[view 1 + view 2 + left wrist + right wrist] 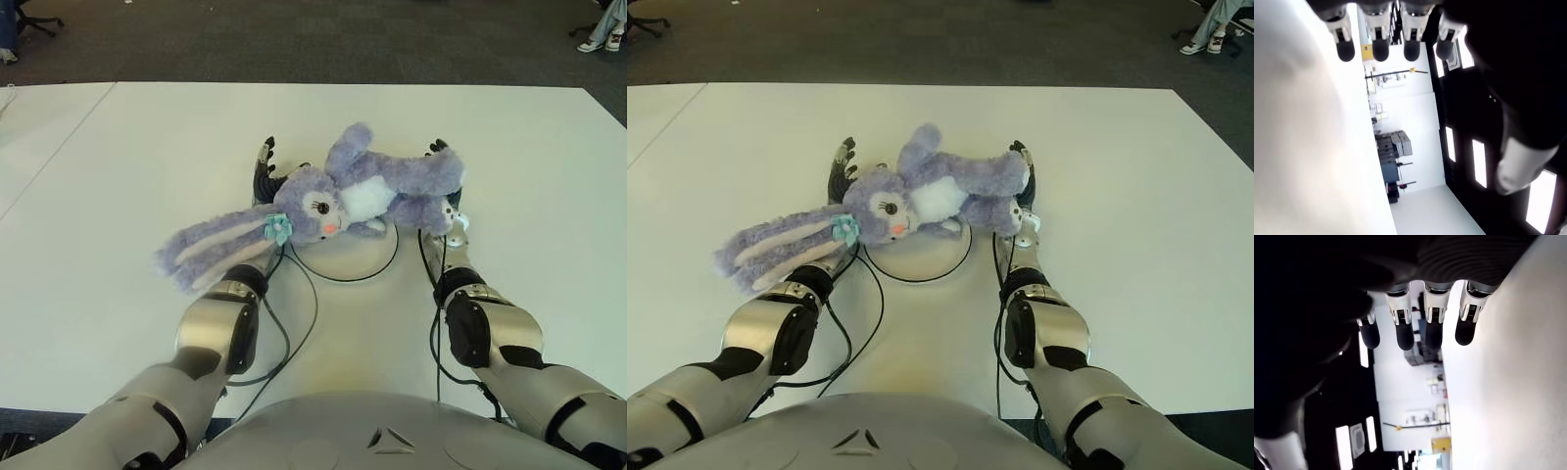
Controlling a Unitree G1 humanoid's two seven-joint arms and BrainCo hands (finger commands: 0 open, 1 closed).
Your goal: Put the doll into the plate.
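Lying across the middle of the frame, the purple bunny doll (343, 201) is propped on both inward-facing hands above the white plate (343, 257) on the table (529, 176). Left hand (265, 176) sits under the head, right hand (443, 186) under the legs. Fingers (1378, 46) on each are straight and spread, cradling rather than gripping.

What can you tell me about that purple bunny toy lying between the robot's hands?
The doll is a plush rabbit of fluffy lavender fabric with a white belly, a pink nose, dark stitched eyes and a small teal flower at the base of its long ears, which trail toward the robot's left. It lies on its side across a white plate on the white table. The left robot hand flanks its head and the right robot hand its legs, fingers extended; whether they press it is unclear.
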